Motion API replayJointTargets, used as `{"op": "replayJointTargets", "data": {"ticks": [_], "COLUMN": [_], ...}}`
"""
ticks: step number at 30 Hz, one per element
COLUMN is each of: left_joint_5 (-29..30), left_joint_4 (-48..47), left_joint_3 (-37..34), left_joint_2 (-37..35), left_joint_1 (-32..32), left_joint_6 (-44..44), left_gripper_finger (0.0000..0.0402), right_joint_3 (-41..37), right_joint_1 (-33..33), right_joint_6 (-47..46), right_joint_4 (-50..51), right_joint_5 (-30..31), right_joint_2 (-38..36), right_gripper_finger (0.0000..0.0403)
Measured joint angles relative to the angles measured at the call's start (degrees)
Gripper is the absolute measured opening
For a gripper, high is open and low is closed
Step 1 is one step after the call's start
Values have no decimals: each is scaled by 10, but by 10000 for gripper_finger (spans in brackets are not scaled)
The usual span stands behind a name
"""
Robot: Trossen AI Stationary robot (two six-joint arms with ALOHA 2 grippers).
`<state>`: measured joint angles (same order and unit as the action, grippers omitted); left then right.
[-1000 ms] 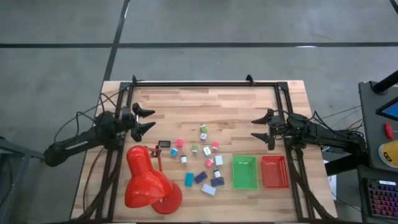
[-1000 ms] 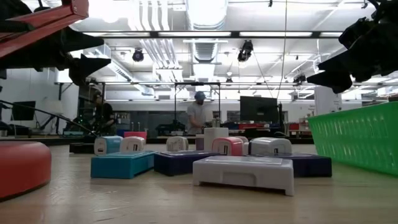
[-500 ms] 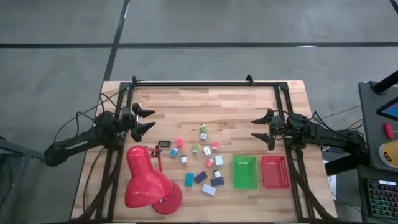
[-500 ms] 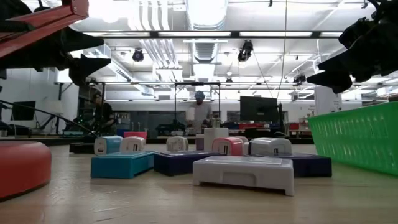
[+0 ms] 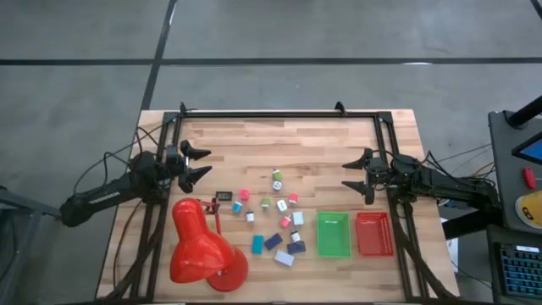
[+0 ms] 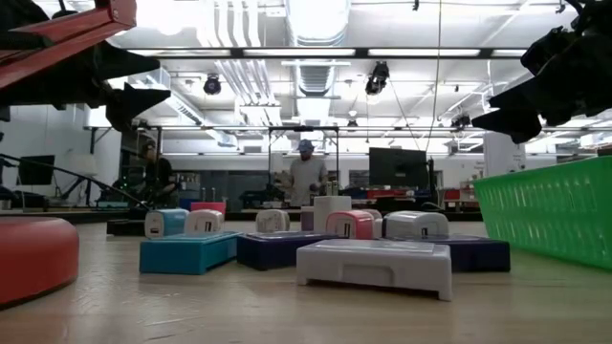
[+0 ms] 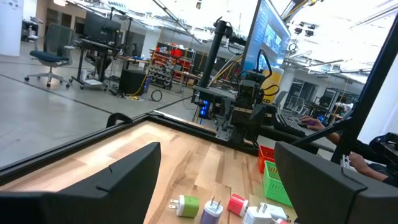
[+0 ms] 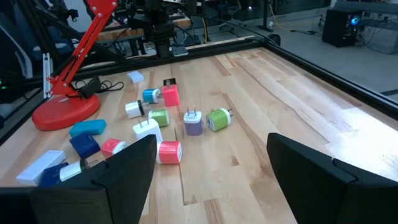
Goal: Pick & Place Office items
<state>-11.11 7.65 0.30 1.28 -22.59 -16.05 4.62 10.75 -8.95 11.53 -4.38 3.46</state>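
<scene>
Left gripper [image 5: 201, 163] hangs over the table's [image 5: 322, 140] left edge, fingers spread wide, holding nothing. Just below it stands the red desk lamp [image 5: 201, 247]. The office items [image 5: 273, 219] lie scattered at the table's centre, apart from both grippers. A green tray [image 5: 333, 234] and red tray [image 5: 374, 235] follow. Right gripper [image 5: 359, 174] hangs up-table from the trays, partly open and empty.

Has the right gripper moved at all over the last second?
No. In the high view the right gripper hangs open at the same spot up-table from the green tray as before.
</scene>
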Motion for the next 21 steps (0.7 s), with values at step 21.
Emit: {"op": "replayJointTargets", "data": {"ticks": [21], "left_joint_5": [0], "left_joint_4": [0], "left_joint_3": [0], "left_joint_2": [0], "left_joint_1": [0], "left_joint_6": [0], "left_gripper_finger": [320], "right_joint_3": [0], "right_joint_1": [0], "right_joint_6": [165], "right_joint_4": [0], "right_joint_5": [0], "right_joint_2": [0], "right_gripper_finger": [304]}}
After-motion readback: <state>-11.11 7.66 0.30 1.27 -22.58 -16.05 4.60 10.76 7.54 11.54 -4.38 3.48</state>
